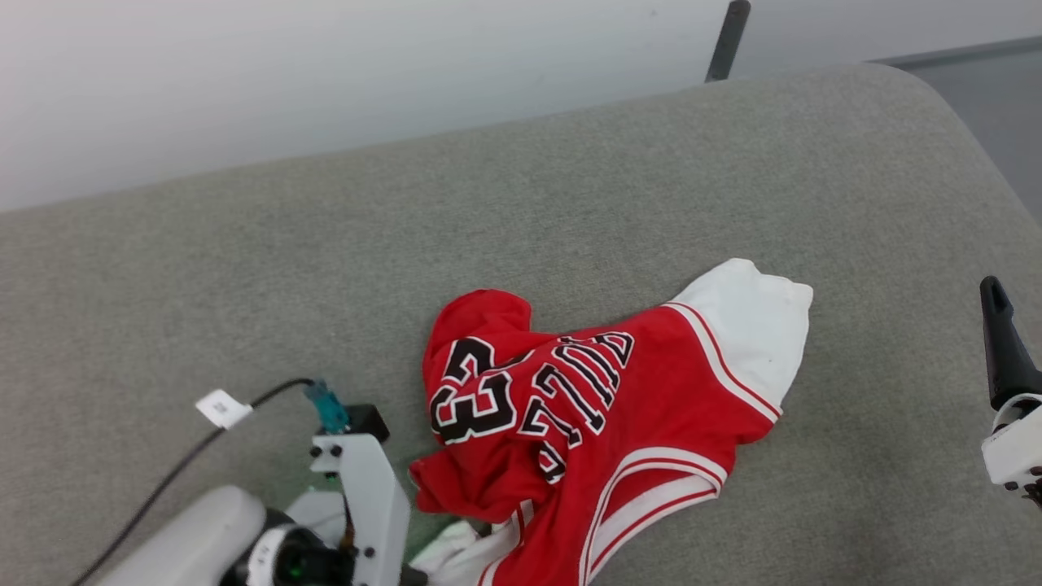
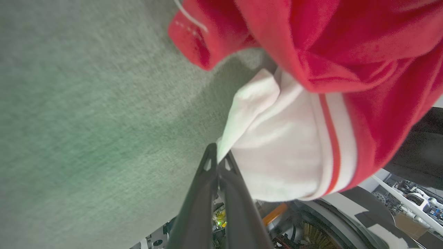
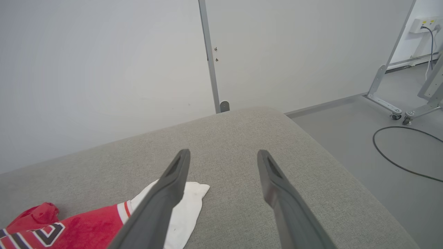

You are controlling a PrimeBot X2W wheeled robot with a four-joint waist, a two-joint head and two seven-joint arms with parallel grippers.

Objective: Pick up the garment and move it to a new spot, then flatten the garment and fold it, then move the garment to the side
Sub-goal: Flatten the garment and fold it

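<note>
The garment (image 1: 586, 391), a red jersey with white sleeves and black "BULLS" and 23 lettering, lies crumpled on the grey padded surface (image 1: 326, 268). In the left wrist view my left gripper (image 2: 217, 162) has its two dark fingers pressed together on the corner of a white sleeve (image 2: 277, 138) at the garment's near edge. My left wrist (image 1: 358, 488) sits at the lower left beside the garment. My right gripper (image 3: 223, 155) is open and empty above the surface, right of the other white sleeve (image 3: 187, 204). One of its fingers (image 1: 1005, 350) shows at the head view's right edge.
The padded surface ends in a rounded far right corner (image 3: 270, 114) with grey floor beyond. A black cable (image 3: 398, 155) and a wheeled metal frame (image 3: 391, 110) are on the floor. A white wall with a grey post (image 3: 209, 55) backs the surface.
</note>
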